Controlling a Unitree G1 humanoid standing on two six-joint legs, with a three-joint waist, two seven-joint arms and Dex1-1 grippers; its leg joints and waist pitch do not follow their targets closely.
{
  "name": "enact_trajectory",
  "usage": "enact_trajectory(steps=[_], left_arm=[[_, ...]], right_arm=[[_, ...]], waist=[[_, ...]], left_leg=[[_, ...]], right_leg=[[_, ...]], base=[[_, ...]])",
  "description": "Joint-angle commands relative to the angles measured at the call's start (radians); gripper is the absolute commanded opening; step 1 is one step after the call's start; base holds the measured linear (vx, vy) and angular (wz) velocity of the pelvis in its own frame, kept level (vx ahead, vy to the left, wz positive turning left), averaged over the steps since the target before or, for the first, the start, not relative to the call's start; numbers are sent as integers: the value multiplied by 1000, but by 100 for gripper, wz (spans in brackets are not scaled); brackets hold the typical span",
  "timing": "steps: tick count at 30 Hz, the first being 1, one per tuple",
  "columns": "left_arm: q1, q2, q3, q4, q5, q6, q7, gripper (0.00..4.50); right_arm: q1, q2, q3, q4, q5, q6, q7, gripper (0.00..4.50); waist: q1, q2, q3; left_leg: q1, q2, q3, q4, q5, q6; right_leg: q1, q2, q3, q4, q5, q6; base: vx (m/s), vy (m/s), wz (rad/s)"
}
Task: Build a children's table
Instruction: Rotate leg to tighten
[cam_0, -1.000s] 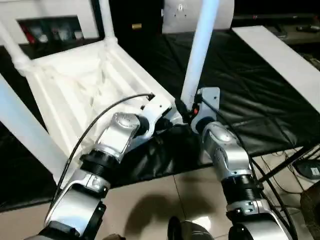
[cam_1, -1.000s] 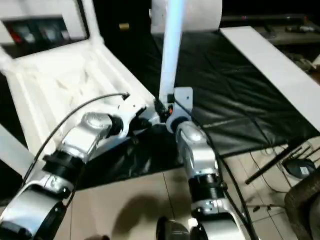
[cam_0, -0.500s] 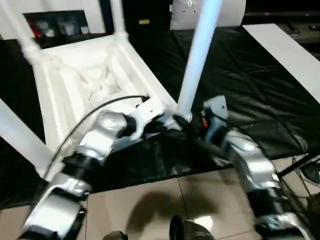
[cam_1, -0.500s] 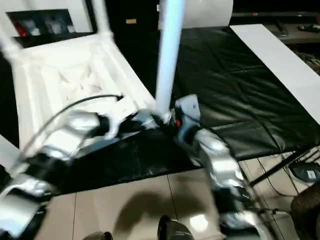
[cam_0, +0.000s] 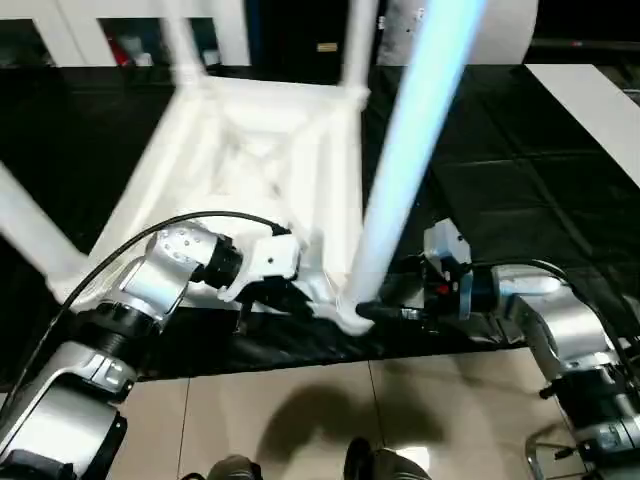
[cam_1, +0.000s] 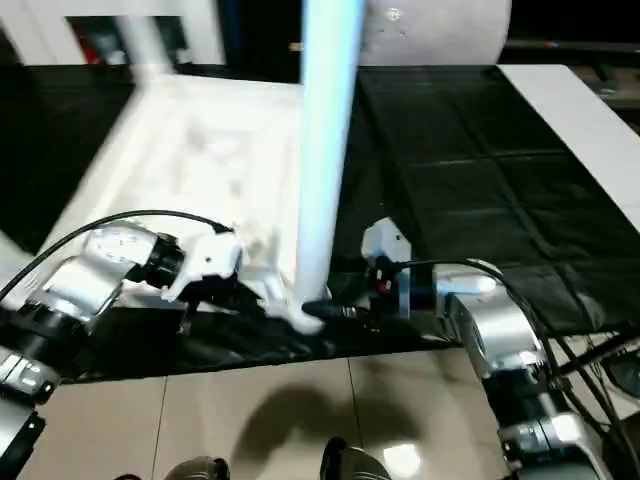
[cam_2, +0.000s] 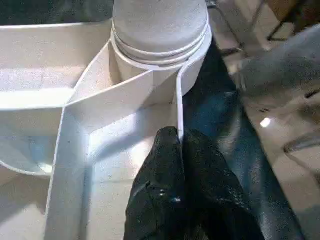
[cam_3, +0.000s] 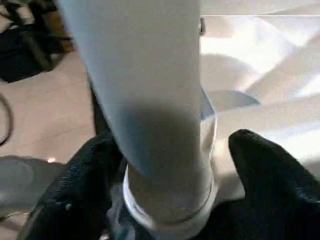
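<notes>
Left eye view, and the children's table (cam_0: 270, 150) lies upside down on the black-covered bench (cam_0: 520, 170), ribbed underside up, legs standing. The near-right leg (cam_0: 410, 170) rises tall through the middle of the picture from its corner socket at the bench's near edge. Compared with a second ago the top looks turned: its long sides ran slantwise away to the far left then, and now its far edge sits almost square across the picture, though the camera has shifted too.

The left end effector (cam_2: 182, 185) sits pressed together, its black fingers (cam_2: 160, 170) pinching the thin rim wall of the table top just beside that socket. The right end effector (cam_3: 165, 180) stands spread, one finger on each side of the leg's base collar; whether the pads actually touch the leg I cannot tell. A second ago the right forearm came up from below; now only the wrist and hand reach in level from the right.

Far right on the bench, a flat white board (cam_0: 590, 100). Nearer, tiled floor (cam_0: 300, 420).
</notes>
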Motion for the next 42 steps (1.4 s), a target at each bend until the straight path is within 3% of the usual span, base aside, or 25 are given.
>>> enact_trajectory(steps=[1, 3, 10, 11, 12, 18, 22, 26, 27, 30, 31, 33, 35, 37, 39, 40, 41, 42], left_arm=[[1, -15, -66, 1, 14, -30, -80, 0], [-1, -16, -70, 3, 16, -38, -98, 0], [-15, -18, -76, 30, 25, -66, -95, 0], [-20, -20, -74, 43, 29, -73, -92, 0], [-21, -20, -73, 45, 30, -75, -91, 0], [-31, -25, -70, 69, 39, -90, -86, 0], [-36, -27, -68, 86, 44, -96, -74, 0], [-29, -38, -44, 76, 34, -32, -29, 0], [-21, -46, -26, 55, 25, 30, 7, 0], [-9, -58, -4, 21, 11, 98, 44, 0], [-1, -63, 3, -5, 10, 144, 68, 0], [18, -87, 23, -66, 7, 253, 138, 0], [22, -102, 31, -80, 5, 284, 165, 0], [25, -139, 49, -103, 2, 352, 225, 0], [23, -198, 77, -126, 2, 443, 319, 0], [19, -231, 88, -138, 9, 494, 371, 0], [14, -249, 95, -135, 14, 509, 402, 0], [8, -279, 110, -139, 23, 546, 460, 0]], right_arm=[[-15, -18, 15, 4, 14, 13, 46, 347], [-22, -19, 26, 8, 14, 15, 71, 330], [-41, -23, 52, 28, 13, 6, 128, 278], [-45, -21, 55, 29, 13, 8, 140, 269], [-46, -21, 55, 29, 13, 8, 143, 247], [-51, -20, 67, 35, 15, 19, 170, 210], [-44, -19, 74, 30, 16, 28, 180, 203], [-16, -17, 71, -16, 40, 79, 165, 202], [4, -3, 59, -49, 53, 117, 121, 202], [19, 28, 42, -72, 52, 161, 33, 201], [28, 52, 34, -82, 38, 166, -28, 201], [47, 111, 23, -103, -5, 169, -168, 201], [50, 130, 20, -107, -15, 182, -206, 201], [51, 178, 11, -111, -28, 222, -291, 200], [48, 248, -4, -117, -49, 265, -413, 199], [39, 291, -13, -113, -64, 290, -496, 199], [29, 315, -18, -98, -79, 289, -546, 199], [11, 369, -45, -68, -99, 296, -654, 199]], waist=[[-7, -8, -90], [-4, -7, -90], [-8, -20, -85], [-6, -16, -85], [-6, -17, -85], [-5, -19, -90], [-2, -16, -89], [2, -18, -89], [7, -9, -89], [5, -15, -86], [5, -13, -84], [-6, -10, -79], [-19, -15, -77], [-28, -13, -77], [-61, -8, -76], [-68, -5, -72], [-83, 10, -69], [-102, 20, -67]], left_leg=[[2, 50, -1, -63, 17, 180], [3, 48, 0, -64, -3, 155], [1, 43, 2, -66, -40, 126], [3, 42, 3, -66, -44, 125], [4, 43, 3, -67, -45, 122], [4, 45, 4, -65, -20, 131], [4, 44, 5, -65, -21, 133], [4, 45, 6, -66, -25, 122], [7, 46, 5, -66, -21, 118], [5, 42, 6, -69, -53, 96], [8, 41, 6, -70, -68, 87], [12, 30, 6, -70, -118, 52], [6, 21, 4, -67, -137, 45], [8, 21, 3, -66, -145, 43], [6, 23, -3, -63, -193, 40], [9, 28, -5, -63, -208, 37], [23, 39, -14, -63, -266, 35], [26, 62, -26, -72, -333, 34]], right_leg=[[86, -72, 78, -38, -279, -173], [87, -73, 77, -43, -326, -152], [86, -70, 78, -53, -403, -113], [83, -69, 78, -56, -417, -109], [83, -70, 78, -57, -418, -108], [83, -68, 80, -47, -371, -124], [83, -68, 80, -49, -375, -127], [85, -67, 80, -49, -390, -120], [83, -68, 81, -50, -390, -121], [85, -67, 79, -58, -441, -102], [83, -68, 79, -62, -469, -95], [79, -67, 70, -84, -582, -48], [83, -62, 58, -96, -649, 0], [81, -60, 52, -105, -665, 16], [87, -59, 26, -124, -686, 46], [86, -59, 20, -131, -691, 50], [88, -63, -5, -146, -698, 56], [98, -67, -19, -144, -654, 49]], base=[[0, 0, 0], [0, 0, 0], [0, 0, 0], [0, 0, 0], [0, 0, 0], [0, 0, 0], [0, 0, 0], [0, 0, 0], [0, 0, 0], [0, 0, 0], [0, 0, 0], [0, 0, 0], [0, 0, 0], [0, 0, 0], [-29, 13, -5], [0, 0, 0], [0, 0, 0], [0, 0, 0]])
